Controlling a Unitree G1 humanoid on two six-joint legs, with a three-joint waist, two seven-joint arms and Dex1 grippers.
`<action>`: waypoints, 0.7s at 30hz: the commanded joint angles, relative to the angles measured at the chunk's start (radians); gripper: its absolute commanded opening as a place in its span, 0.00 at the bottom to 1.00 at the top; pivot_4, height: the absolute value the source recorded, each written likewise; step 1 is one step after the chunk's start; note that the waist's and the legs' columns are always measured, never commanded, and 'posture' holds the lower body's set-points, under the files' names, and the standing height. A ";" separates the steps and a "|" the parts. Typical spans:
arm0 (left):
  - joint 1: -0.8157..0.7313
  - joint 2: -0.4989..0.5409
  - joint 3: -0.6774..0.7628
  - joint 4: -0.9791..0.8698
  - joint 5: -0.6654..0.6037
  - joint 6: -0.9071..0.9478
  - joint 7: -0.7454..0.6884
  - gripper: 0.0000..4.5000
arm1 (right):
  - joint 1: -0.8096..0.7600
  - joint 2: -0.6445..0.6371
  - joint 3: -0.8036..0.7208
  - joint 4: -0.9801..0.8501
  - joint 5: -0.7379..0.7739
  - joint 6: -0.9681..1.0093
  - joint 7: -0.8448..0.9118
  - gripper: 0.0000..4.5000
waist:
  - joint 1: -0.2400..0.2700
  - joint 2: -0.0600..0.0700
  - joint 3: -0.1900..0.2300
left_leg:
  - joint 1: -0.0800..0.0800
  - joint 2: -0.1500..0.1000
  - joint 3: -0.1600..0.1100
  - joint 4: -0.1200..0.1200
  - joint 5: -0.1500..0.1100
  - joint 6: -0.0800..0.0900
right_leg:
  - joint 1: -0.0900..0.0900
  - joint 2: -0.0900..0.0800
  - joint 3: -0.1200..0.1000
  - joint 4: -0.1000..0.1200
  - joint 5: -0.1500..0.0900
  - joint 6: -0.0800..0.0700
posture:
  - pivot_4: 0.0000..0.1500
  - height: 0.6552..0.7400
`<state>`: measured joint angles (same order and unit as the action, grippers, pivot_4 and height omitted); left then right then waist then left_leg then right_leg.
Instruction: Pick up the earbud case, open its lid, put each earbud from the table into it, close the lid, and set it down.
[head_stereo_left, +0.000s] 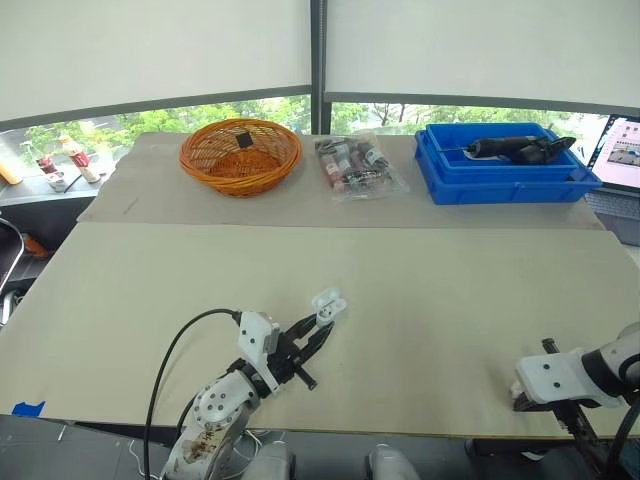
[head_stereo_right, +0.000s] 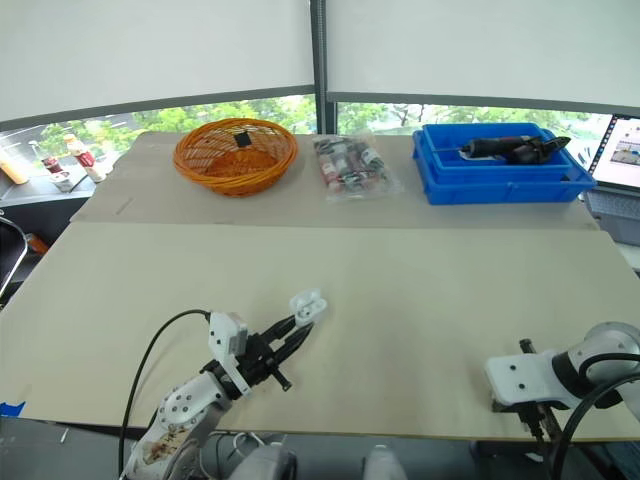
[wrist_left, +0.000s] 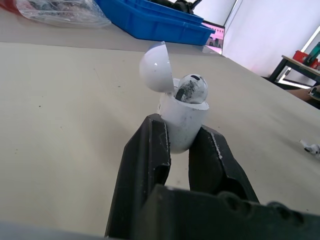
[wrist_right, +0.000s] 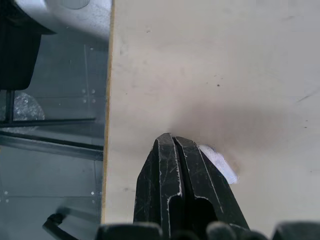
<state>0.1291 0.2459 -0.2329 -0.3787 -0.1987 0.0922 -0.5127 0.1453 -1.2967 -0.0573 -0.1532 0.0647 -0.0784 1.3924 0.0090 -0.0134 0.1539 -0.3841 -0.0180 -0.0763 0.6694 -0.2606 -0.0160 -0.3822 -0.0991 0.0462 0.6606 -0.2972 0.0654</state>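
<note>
Left claw (wrist_left: 181, 132) grips open earbud case (head_stereo_left: 327, 303); right claw (wrist_right: 172, 141) pinched at table (wrist_right: 225, 60) edge.

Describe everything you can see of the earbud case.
The earbud case is small, white, glossy plastic, with scuff marks on its body. Its rounded lid is hinged open and tipped back. One white earbud sits in its mouth. The left gripper clamps the lower body between its two black fingers, holding it over the near part of the table.
</note>
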 joint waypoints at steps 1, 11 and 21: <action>-0.001 -0.003 -0.003 -0.042 -0.009 -0.005 0.003 0.11 | -0.012 0.010 -0.028 0.002 0.023 0.005 -0.011 0.00 | 0.000 0.000 0.000 | 0.000 0.000 0.000 0.000 0.000 0.000 | 0.000 0.000 0.000 0.000 0.000 0.000 | 1.00 1.00; -0.008 -0.004 -0.002 -0.036 -0.010 -0.005 0.000 0.11 | -0.040 0.057 -0.028 0.001 0.035 0.052 -0.051 0.00 | -0.001 0.000 0.000 | 0.000 0.000 0.000 0.000 0.000 0.000 | 0.000 0.000 0.000 0.000 0.000 0.000 | 1.00 1.00; -0.009 -0.005 -0.001 -0.033 -0.010 -0.006 0.001 0.11 | -0.037 0.048 -0.058 -0.058 0.107 0.128 -0.013 0.00 | 0.002 0.000 0.000 | 0.000 0.000 0.000 0.000 0.000 0.000 | 0.000 0.000 0.000 0.000 0.000 0.000 | 1.00 1.00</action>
<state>0.1249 0.2440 -0.2334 -0.3786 -0.1986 0.0922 -0.5132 0.1038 -1.2319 -0.0651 -0.1664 0.1242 0.0189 1.3601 0.0112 -0.0136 0.1539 -0.3844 -0.0180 -0.0765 0.6695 -0.2606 -0.0160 -0.3822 -0.0990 0.0461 0.6604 -0.2972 0.0654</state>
